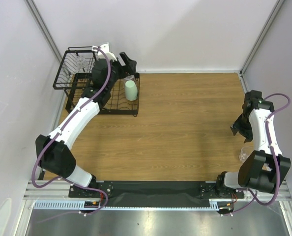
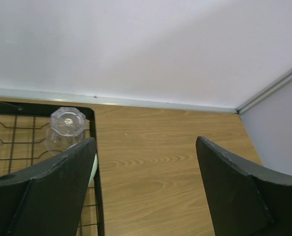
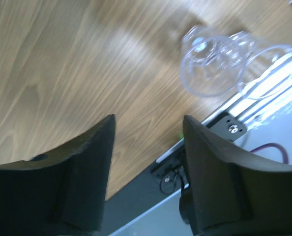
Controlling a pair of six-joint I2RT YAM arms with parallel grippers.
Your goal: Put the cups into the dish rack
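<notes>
The black wire dish rack (image 1: pixel 117 109) stands at the far left. A pale mint tumbler (image 1: pixel 131 90) stands upside down in its low tray, with a clear glass cup (image 1: pixel 129 78) just behind it. Another clear cup (image 1: pixel 80 61) sits in the raised basket (image 1: pixel 63 73). My left gripper (image 1: pixel 130 65) is open and empty above the tray's far right corner. The left wrist view shows the inverted clear cup (image 2: pixel 65 129), a sliver of the tumbler (image 2: pixel 93 169) and the open gripper (image 2: pixel 146 189). My right gripper (image 1: pixel 239 129) (image 3: pixel 148 129) is open and empty above clear glassware (image 3: pixel 212 66) (image 1: pixel 245 154) at the table's near right edge.
White walls close in the table at the back and both sides. The rack's rim wire (image 2: pixel 99 196) runs well below my left finger. A metal rail and cables (image 3: pixel 224 128) lie just past the table's near edge by the right arm's base (image 1: pixel 256 174).
</notes>
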